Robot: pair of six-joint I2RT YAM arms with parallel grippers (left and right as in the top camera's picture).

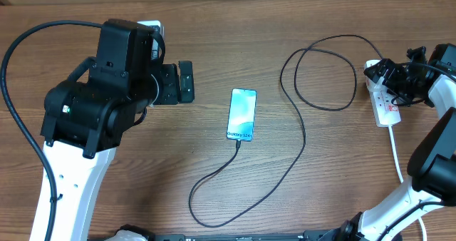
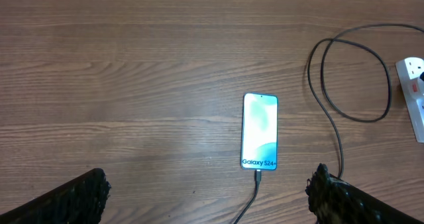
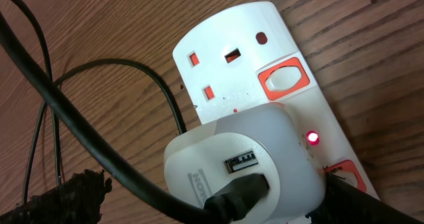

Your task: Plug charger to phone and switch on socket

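The phone [image 1: 242, 115] lies flat mid-table with its light-blue screen lit, and it also shows in the left wrist view [image 2: 260, 131]. The charger [image 1: 302, 135], a thin black cable, has its small connector in the phone's near end [image 2: 258, 177]. It loops across the table to the socket [image 1: 387, 107]. In the right wrist view the cable enters a white adapter [image 3: 245, 158] seated in the socket [image 3: 232, 58], and a red light [image 3: 312, 138] glows. My right gripper [image 3: 212, 197] is open and straddles the adapter, its right finger at a red switch [image 3: 344, 173]. My left gripper [image 2: 209, 197] is open, empty and left of the phone.
The socket's white cord [image 1: 396, 150] runs toward the table's front on the right. A second red switch [image 3: 283, 79] and an unused outlet sit on the socket's far end. The cable makes a wide loop [image 1: 320, 70] between the phone and the socket.
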